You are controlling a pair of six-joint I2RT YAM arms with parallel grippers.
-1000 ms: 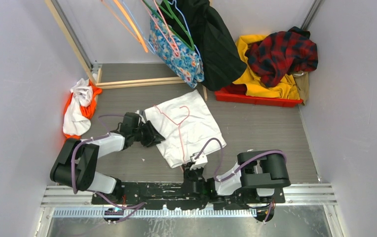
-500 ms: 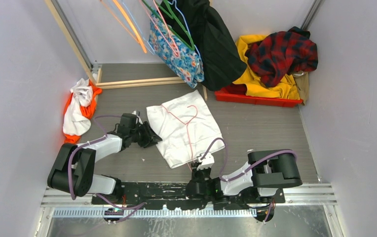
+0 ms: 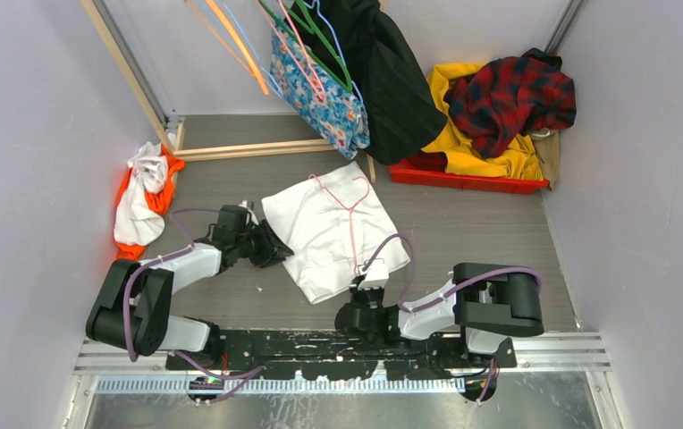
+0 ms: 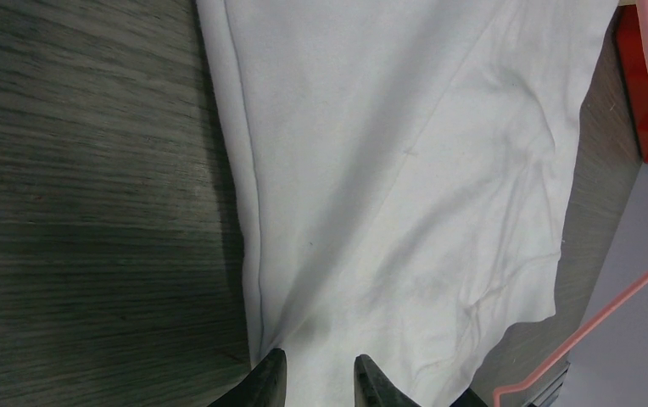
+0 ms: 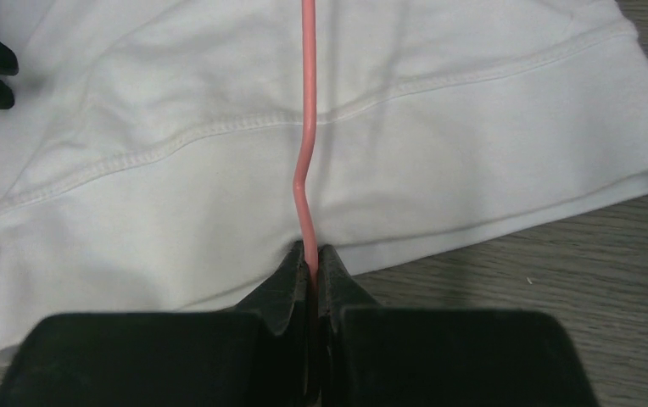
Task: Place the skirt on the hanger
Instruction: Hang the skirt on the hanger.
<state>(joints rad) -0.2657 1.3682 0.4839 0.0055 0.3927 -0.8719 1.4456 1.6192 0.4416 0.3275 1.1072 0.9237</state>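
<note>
Pink hanger (image 5: 307,85) has swung rightward, right gripper (image 5: 312,253) clamped on it; left gripper (image 4: 316,381) sits part open at white garment's edge

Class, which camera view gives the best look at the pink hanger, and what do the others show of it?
Top external: nearly the whole pink hanger lies over the white garment. Right wrist shows only one wire stretch pinched in the right gripper; left wrist only a corner at the frame's edge.
</note>
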